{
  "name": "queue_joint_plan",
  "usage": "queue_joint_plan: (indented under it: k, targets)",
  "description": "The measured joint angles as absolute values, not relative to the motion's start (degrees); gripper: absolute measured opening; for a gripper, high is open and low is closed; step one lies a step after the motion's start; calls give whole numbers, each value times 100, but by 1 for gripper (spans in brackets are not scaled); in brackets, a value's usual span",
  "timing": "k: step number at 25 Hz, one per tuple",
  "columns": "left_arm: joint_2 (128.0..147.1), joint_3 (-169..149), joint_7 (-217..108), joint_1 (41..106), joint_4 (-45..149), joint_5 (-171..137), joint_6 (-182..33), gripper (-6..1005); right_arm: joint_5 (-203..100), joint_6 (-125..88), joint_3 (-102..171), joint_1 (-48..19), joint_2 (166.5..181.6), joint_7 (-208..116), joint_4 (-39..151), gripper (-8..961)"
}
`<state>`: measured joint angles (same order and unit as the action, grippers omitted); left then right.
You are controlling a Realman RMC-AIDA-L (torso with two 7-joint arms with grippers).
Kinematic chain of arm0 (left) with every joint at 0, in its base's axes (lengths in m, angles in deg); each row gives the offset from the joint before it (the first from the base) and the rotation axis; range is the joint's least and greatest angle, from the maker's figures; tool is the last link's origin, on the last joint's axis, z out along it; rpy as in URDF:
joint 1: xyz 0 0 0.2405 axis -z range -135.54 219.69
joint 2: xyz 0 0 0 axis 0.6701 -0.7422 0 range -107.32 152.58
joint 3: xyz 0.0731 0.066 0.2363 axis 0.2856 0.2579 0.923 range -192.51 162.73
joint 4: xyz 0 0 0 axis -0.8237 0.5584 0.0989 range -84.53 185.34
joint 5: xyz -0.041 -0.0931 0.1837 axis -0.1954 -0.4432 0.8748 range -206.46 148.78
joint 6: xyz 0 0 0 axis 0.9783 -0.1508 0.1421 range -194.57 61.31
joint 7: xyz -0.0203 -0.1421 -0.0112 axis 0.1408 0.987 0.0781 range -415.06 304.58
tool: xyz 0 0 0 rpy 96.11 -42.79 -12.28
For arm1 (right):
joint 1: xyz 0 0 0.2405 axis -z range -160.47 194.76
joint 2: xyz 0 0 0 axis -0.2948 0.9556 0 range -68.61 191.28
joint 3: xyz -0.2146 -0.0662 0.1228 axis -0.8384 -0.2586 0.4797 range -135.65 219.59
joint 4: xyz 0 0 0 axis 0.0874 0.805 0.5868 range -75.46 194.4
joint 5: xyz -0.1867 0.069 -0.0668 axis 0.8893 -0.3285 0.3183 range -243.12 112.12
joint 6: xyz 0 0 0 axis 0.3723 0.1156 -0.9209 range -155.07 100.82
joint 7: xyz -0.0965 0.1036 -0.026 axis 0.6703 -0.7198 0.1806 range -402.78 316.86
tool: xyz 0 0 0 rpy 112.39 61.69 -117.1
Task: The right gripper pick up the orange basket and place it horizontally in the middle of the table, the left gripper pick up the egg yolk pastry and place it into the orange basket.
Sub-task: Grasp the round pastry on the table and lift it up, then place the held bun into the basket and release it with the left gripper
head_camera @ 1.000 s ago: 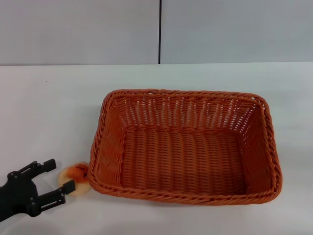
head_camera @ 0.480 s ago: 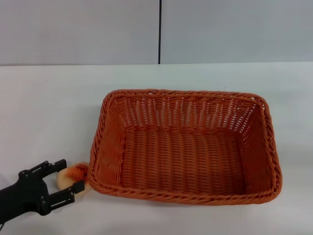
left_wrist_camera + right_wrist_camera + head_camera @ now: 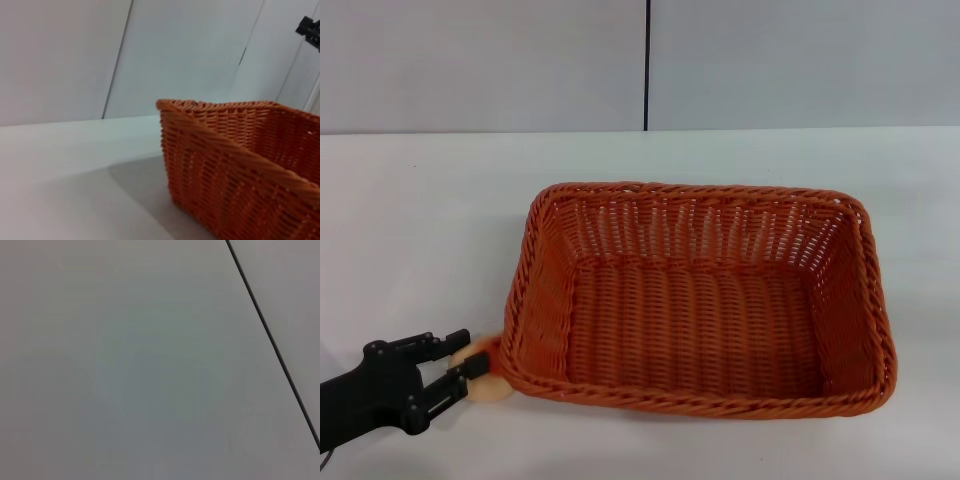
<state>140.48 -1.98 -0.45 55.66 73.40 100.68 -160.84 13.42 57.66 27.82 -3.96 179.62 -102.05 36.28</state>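
Observation:
The orange basket [image 3: 700, 300] lies lengthwise across the middle of the white table [image 3: 420, 220], and nothing is inside it. Its near corner fills the lower right of the left wrist view [image 3: 235, 165]. At the basket's front left corner my left gripper [image 3: 472, 355] has its two black fingers drawn in on the egg yolk pastry [image 3: 492, 389]. Only the pastry's pale edge and a bit of its orange top show past the fingers. It touches the basket's outer wall. The right gripper is out of view; the right wrist view shows only a grey wall.
A grey wall with a dark vertical seam [image 3: 647, 65] stands behind the table. A small black part [image 3: 309, 27] shows far off in the left wrist view; I cannot tell what it is.
My left gripper has slid right toward the basket corner, and its fingers have drawn together around the pastry. The pastry has shifted slightly against the basket. The basket has not moved.

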Motion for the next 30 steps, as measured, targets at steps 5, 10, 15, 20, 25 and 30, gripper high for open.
queue_joint_plan:
  k: [5, 10, 15, 20, 25, 30]
  targets:
    - [14031, -273, -37, 5578, 7342, 10015, -16246, 475, 1342, 5760, 2782, -395, 17963, -10202, 3645, 404]
    - [14010, -527, -32, 5579, 7351, 9984, -16263, 190, 1342, 5757, 2782, -395, 17963, -10201, 3657, 404]
    - [14021, -1335, -85, 5590, 7349, 9851, -16273, 134, 1342, 5757, 2782, -395, 17963, -10198, 3675, 404]
    - [14015, -1768, -191, 5692, 7113, 9414, -16224, 93, 1344, 5757, 2771, -403, 17971, -10109, 3751, 404]
    - [14015, -1817, -231, 5861, 6869, 8955, -16313, 66, 1347, 5759, 2698, -428, 17976, -10065, 3848, 404]
    - [14048, -1404, -250, 6439, 6513, 8927, -16743, 61, 1349, 5772, 2652, -439, 17982, -10062, 3900, 404]
